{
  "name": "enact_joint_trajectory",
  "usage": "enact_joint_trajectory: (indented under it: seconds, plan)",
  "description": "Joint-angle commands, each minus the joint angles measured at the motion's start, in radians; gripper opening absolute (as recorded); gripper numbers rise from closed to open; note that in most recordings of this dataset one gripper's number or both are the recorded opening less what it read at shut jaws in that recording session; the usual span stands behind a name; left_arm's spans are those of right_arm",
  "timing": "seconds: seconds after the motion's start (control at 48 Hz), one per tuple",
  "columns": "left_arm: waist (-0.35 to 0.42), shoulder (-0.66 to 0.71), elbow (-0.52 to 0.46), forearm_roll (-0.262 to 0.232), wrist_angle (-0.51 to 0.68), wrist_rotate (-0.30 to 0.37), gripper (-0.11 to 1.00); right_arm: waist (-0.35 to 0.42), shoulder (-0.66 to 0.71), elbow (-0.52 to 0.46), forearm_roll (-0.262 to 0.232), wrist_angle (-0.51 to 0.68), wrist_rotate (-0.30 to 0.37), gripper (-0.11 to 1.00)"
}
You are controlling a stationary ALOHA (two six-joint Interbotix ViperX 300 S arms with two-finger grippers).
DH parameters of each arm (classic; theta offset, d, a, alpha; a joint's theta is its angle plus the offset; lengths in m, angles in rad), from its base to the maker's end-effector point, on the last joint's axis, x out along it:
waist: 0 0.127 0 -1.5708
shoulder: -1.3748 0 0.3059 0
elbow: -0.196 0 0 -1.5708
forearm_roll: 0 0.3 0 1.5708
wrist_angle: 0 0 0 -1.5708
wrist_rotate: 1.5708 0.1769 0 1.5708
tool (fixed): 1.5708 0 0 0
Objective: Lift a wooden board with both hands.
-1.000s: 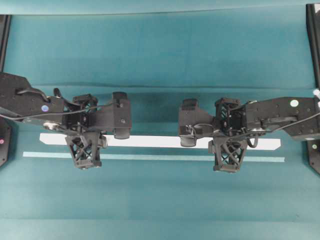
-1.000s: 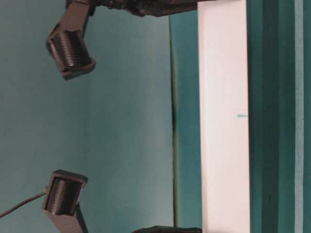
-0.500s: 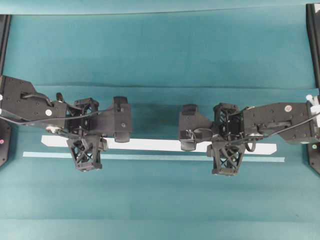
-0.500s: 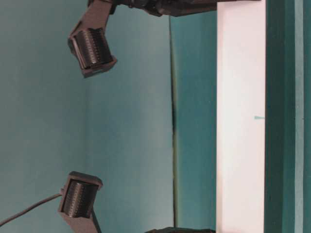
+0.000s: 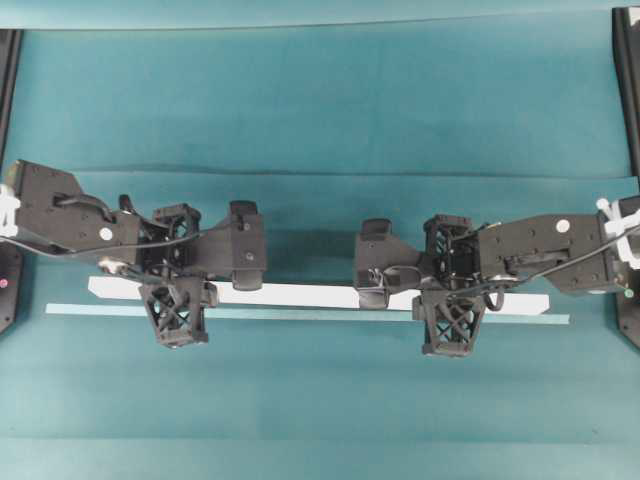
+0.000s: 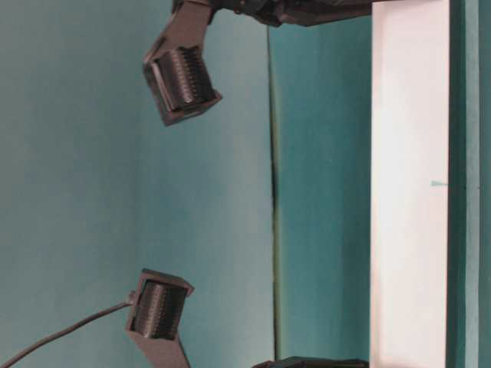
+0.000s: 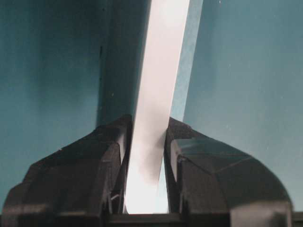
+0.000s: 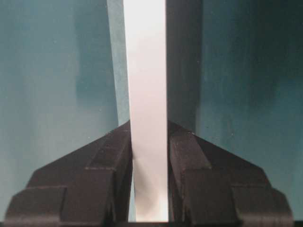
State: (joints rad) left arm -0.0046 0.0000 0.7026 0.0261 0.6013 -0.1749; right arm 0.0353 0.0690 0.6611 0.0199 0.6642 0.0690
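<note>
Both my grippers clamped on the white board, one near each end.

Left gripper (image 7: 146, 165) & right gripper (image 8: 150, 161): wrist cams show fingers pressed on both long edges of the board (image 5: 300, 294). From overhead the board runs left-right just above the pale tape strip (image 5: 300, 314) on the teal cloth (image 5: 320, 100); my wrists cover the grip spots. Side cam is turned sideways, board ends cut off; can't tell if it's clear of the cloth.
</note>
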Motion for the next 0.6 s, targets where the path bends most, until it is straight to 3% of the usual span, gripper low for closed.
enact_joint_trajectory:
  seconds: [0.0, 0.583]
  plan:
    - [0.005, 0.0, 0.006, 0.0, -0.006, -0.038, 0.18, 0.011, 0.018, 0.017, 0.005, 0.0, -0.006, 0.21]
    - [-0.006, 0.0, 0.043, 0.0, -0.026, -0.04, 0.18, -0.005, 0.026, 0.021, 0.003, -0.018, -0.006, 0.21]
